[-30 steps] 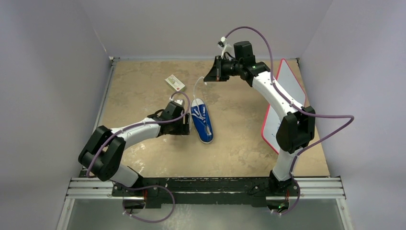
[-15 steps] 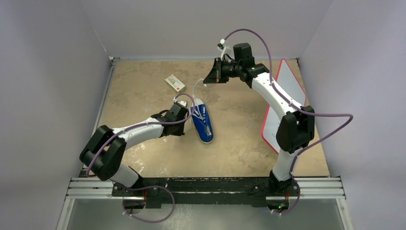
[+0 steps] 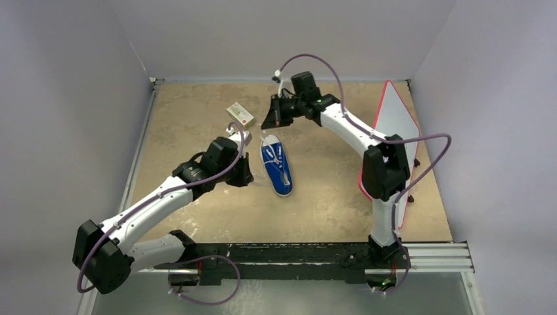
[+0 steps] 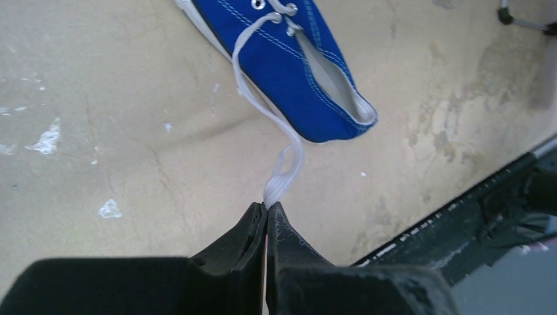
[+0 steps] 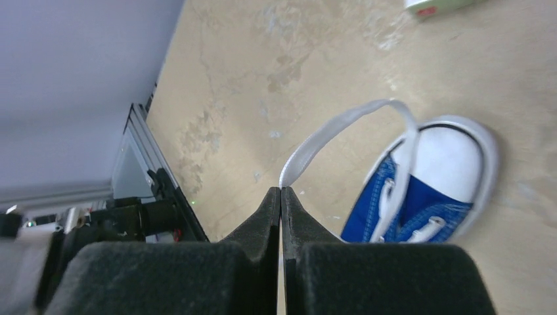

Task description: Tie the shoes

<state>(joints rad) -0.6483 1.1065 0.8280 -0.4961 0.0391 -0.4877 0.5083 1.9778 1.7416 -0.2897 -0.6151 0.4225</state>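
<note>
One small blue sneaker (image 3: 277, 167) with a white sole and toe cap lies mid-table, toe toward the far wall. Left of the shoe, my left gripper (image 3: 244, 172) is shut on one white lace (image 4: 276, 144), which runs up from the closed tips (image 4: 267, 207) to the eyelets of the shoe (image 4: 295, 59). Beyond the toe, my right gripper (image 3: 269, 121) is shut on the other white lace (image 5: 341, 128), which arcs from its closed tips (image 5: 281, 190) over the white toe cap of the shoe (image 5: 427, 190).
A small white box with a red spot (image 3: 240, 114) lies at the back left, close to both grippers. A white board with a red rim (image 3: 394, 125) leans at the right side. Grey walls enclose the table; a metal rail (image 3: 282, 257) runs along its near edge.
My left gripper closed on a lace beside the shoe and lifted. The right arm swung left and nearer the toe, carrying its lace along.
</note>
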